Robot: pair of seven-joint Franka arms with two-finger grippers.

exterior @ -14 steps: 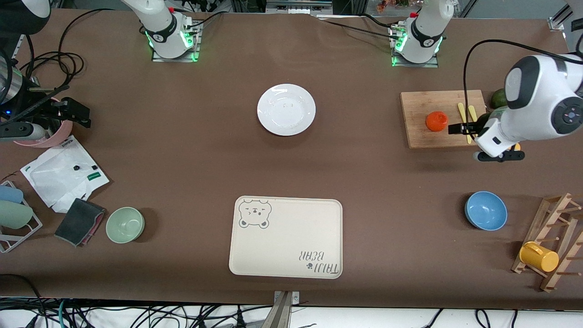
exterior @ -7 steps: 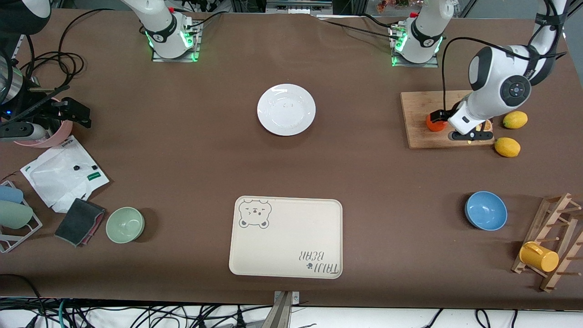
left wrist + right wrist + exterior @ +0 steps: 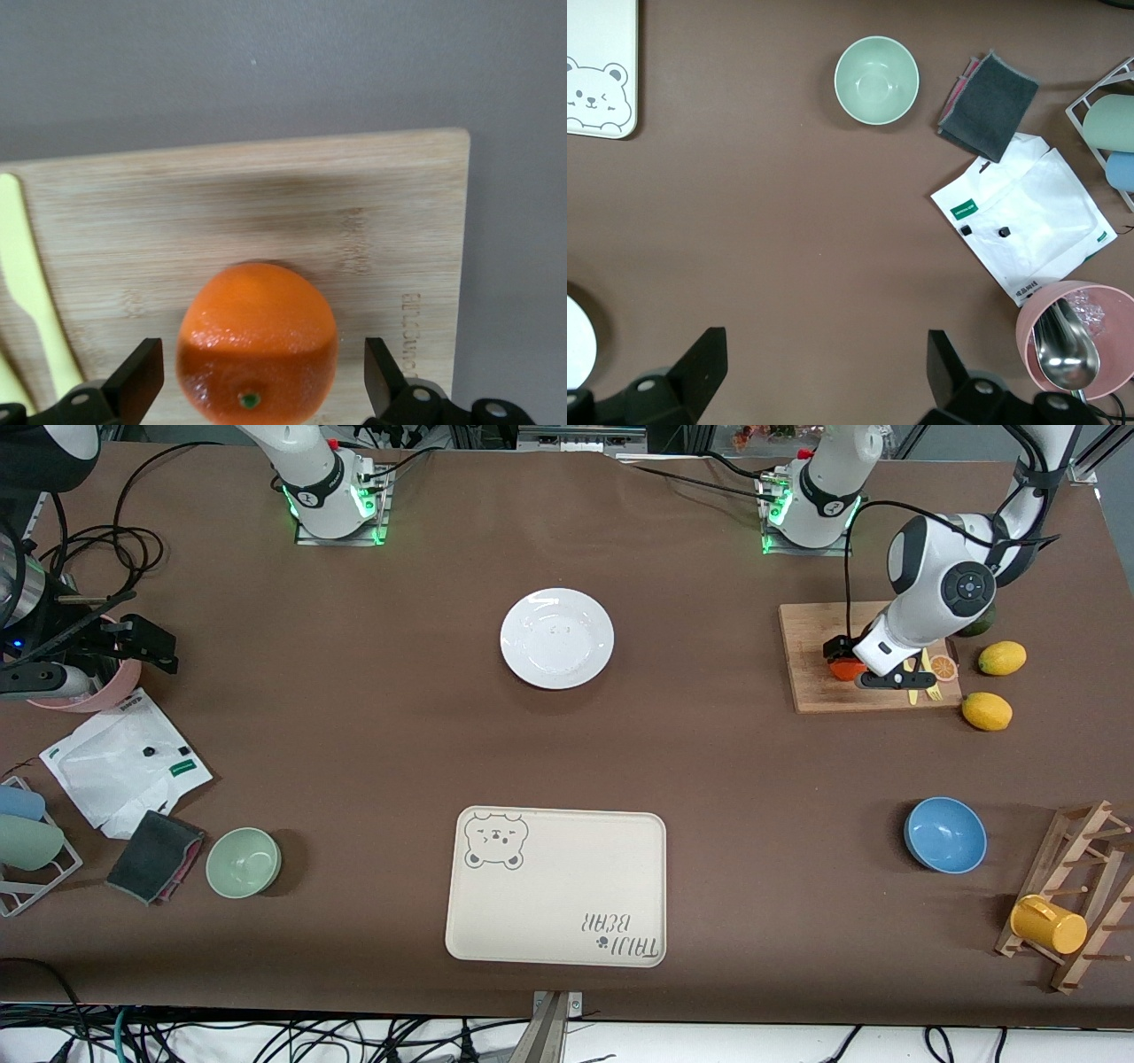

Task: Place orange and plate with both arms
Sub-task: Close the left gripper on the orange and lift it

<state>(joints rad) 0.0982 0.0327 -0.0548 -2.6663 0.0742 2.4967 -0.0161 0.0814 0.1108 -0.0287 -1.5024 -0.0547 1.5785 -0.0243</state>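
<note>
Left wrist view: the orange (image 3: pixel 257 341) sits on the wooden cutting board (image 3: pixel 266 230), squarely between the two spread fingers (image 3: pixel 133 381) of the left gripper (image 3: pixel 257 385), with a clear gap on each side.
Orange: round, no long axis to line up with; its stem dot faces the wrist camera.
Key relation: the fruit lies straight ahead of the left gripper, centred in the opening; I judge that closing the fingers is what remains before a lift.
Left gripper: wide apart, touching nothing, low over the board at the left arm's end of the table.
Front view adds: the left gripper (image 3: pixel 842 657) and wrist hide most of the orange (image 3: pixel 845 670); only a sliver shows.
Plate: the white plate (image 3: pixel 556 638) lies mid-table, well apart from the board, farther from the front camera than the bear-print tray (image 3: pixel 556 887).
Right gripper: seen in the front and right wrist views (image 3: pixel 824 381), fingers spread and empty; the arm waits over the right arm's end of the table.
Right wrist view adds: a green bowl (image 3: pixel 876 80) and the plate's edge (image 3: pixel 578 343).
Nearer arm: left for the orange.
</note>
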